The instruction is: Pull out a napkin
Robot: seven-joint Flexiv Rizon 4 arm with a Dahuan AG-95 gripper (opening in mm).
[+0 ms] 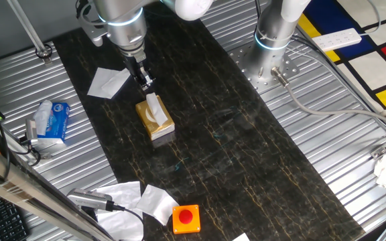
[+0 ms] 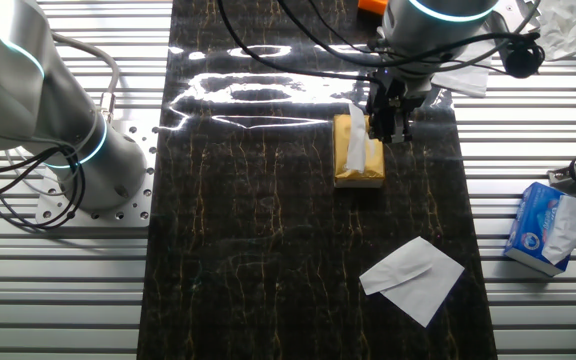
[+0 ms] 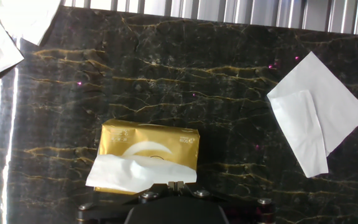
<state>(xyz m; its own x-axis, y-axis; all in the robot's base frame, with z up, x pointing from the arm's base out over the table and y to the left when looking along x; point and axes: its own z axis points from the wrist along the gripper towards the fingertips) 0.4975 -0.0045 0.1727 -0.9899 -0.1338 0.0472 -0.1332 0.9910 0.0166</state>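
Note:
The tan-gold tissue box [image 1: 155, 120] lies on the dark marble mat, with a white napkin [image 1: 154, 105] standing out of its slot as a creased tuft. The box [image 2: 360, 160] and the napkin [image 2: 355, 143] also show in the other fixed view. In the hand view the napkin [image 3: 138, 169] drapes over the box [image 3: 148, 140]. My gripper [image 1: 146, 82] hangs above and behind the box's far end, also seen in the other fixed view [image 2: 387, 128]. Its fingertips [image 3: 176, 184] are pressed together well above the napkin, with no paper visibly between them.
A loose white napkin [image 1: 109, 82] [image 2: 413, 275] [image 3: 316, 118] lies flat on the mat beyond the box. A blue-and-white tissue packet [image 1: 51, 122] [image 2: 545, 228] sits on the metal table. More loose sheets [image 1: 149, 201] and an orange box with a red button [image 1: 185, 218] lie near the mat's front edge.

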